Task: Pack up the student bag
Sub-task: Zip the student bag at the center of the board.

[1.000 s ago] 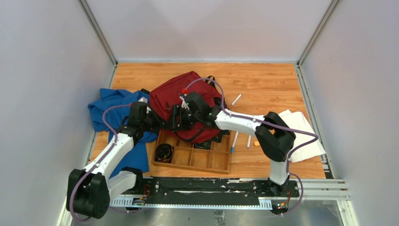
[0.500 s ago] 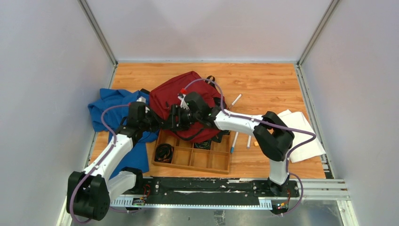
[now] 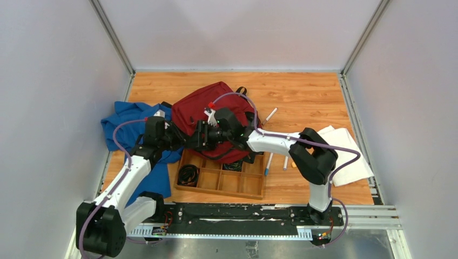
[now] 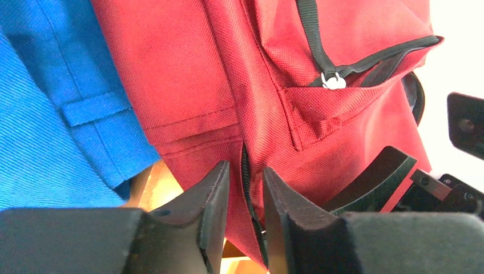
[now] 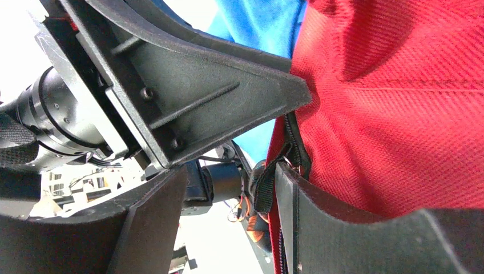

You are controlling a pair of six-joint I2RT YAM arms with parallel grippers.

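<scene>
Left end effector [image 4: 245, 170] slightly open at student bag [image 4: 200, 74] zipper seam, blue garment [image 4: 45, 114] beside

Left arm [image 3: 127, 175] and right arm [image 3: 273, 141]: white links, bulky black joint housings. A purple cable [image 3: 115, 135] loops along each. Fingers [image 4: 214, 211] matte black, wedge-shaped; one ribbed, with small screws [image 5: 147, 92].

Wooden table [image 3: 302, 91], plain pale walls [image 3: 237, 32]
</scene>
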